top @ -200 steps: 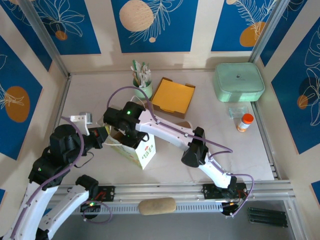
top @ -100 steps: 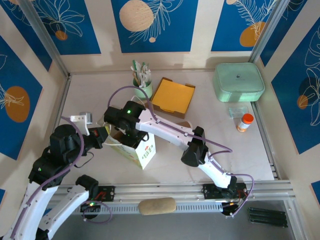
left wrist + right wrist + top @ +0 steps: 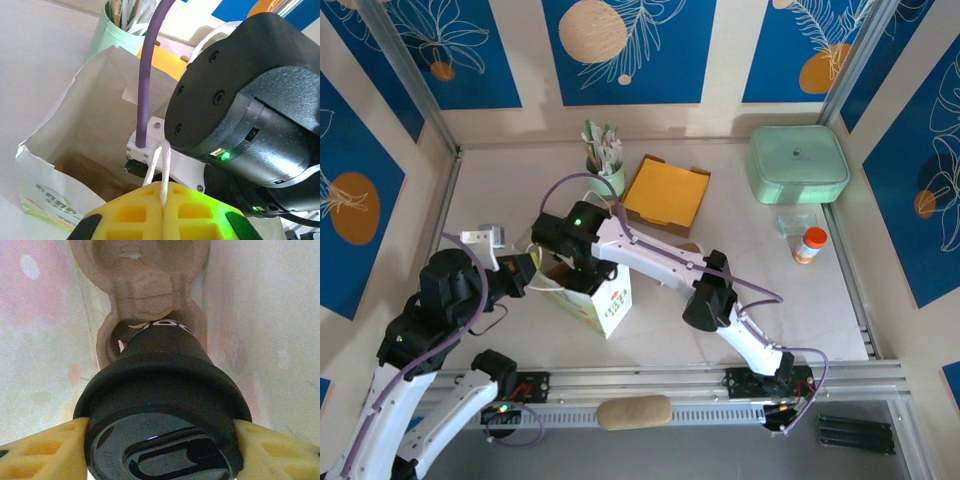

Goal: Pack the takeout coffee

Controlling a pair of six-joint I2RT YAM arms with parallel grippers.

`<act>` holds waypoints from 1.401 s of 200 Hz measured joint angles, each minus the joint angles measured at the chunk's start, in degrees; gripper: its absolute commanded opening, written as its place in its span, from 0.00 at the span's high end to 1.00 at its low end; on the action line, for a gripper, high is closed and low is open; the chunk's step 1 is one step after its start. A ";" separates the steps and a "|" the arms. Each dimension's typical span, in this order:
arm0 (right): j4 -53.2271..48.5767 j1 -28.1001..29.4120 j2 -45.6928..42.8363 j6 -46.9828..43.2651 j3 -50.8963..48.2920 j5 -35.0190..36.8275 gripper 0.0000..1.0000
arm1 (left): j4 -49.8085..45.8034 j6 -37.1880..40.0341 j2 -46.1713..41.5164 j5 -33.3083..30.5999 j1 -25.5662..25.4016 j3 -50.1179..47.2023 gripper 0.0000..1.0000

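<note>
The takeout coffee [image 3: 160, 405] has a black lid, and its dark cup body points down into the white paper bag [image 3: 605, 300]. My right gripper [image 3: 160, 450] is shut on the lid's rim, one yellow finger [image 3: 45, 450] on each side. Below the cup, at the bag's bottom, lies the brown pulp carrier [image 3: 145, 285]. My left gripper [image 3: 164, 210] is shut on the bag's white string handle [image 3: 162, 170] and holds the bag's mouth [image 3: 100, 100] open. In the top view the right wrist [image 3: 575, 235] reaches into the bag from above, and the left gripper [image 3: 525, 272] sits at the bag's left edge.
A mint-green cup of utensils [image 3: 605, 170] and an open yellow-lined box [image 3: 665, 193] stand behind the bag. A mint lidded container [image 3: 798, 163], a small clear tub [image 3: 796, 222] and an orange-capped bottle [image 3: 809, 244] are at the right. Frame rails border the table.
The right wrist has edged very slightly right over the bag. The left arm has held still with the handle.
</note>
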 measured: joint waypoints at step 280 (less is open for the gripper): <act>1.84 -0.26 -1.07 0.37 -2.29 -0.02 0.51 | 0.00 0.00 0.00 0.00 0.00 0.00 1.00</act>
